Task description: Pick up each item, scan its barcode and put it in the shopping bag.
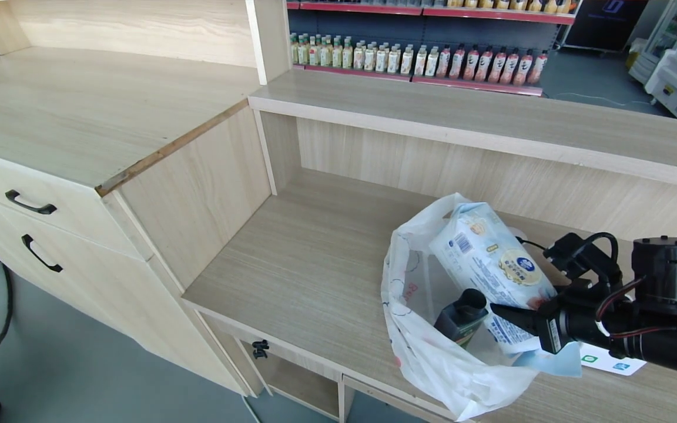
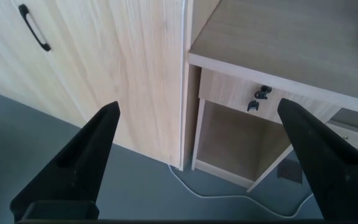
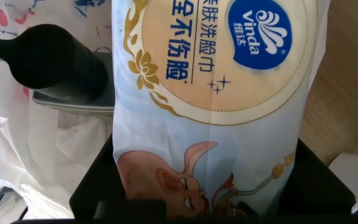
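Right gripper (image 3: 207, 186) clamped on tissue pack (image 1: 491, 258) lower end, pack slanting up-and-away inside shopping bag (image 1: 432, 358) near counter (image 1: 315, 264) front edge.

Wood counter (image 1: 315, 252) – drink shelves (image 1: 421, 59) bg

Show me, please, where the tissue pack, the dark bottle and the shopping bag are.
tissue pack (image 1: 491, 261), head view, middle of its printed front.
dark bottle (image 1: 459, 323), head view, on its body below the cap.
shopping bag (image 1: 432, 364), head view, its white near wall.
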Robot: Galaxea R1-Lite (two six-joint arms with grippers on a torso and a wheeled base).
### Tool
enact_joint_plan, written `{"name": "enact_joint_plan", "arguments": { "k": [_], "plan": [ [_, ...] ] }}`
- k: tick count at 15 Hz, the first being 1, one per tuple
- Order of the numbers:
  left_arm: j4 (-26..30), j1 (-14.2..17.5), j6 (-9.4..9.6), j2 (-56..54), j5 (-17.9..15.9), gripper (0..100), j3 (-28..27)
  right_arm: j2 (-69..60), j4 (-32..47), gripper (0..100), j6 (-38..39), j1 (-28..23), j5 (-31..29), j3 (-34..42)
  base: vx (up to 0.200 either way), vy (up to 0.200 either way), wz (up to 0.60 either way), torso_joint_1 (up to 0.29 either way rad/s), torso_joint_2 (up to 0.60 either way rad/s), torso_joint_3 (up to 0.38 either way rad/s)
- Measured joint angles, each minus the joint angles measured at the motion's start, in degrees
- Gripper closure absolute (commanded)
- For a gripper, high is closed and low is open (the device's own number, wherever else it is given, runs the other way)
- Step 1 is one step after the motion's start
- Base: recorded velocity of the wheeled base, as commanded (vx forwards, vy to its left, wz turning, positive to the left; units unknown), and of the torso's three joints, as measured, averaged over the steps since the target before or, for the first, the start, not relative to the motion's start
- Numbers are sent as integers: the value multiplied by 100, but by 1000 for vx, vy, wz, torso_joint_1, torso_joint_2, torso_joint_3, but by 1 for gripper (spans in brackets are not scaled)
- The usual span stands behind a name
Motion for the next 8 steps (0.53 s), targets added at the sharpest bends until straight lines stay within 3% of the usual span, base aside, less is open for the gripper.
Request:
{"name": "enact_joint_plan", "arguments": {
  "k": [3,4,8],
  "plan": [
    [0,5,0,0,5,0,0,28,-5,100,0,0,12,-2,0,0,0,0,0,0],
    [0,5,0,0,2,0,0,30,-7,0,0,0,69,-7,0,0,0,0,0,0],
    [0,0,0,0,0,0,0,23,-27,0,-110,0,156,-9,0,0,0,0,0,0]
  ]
}}
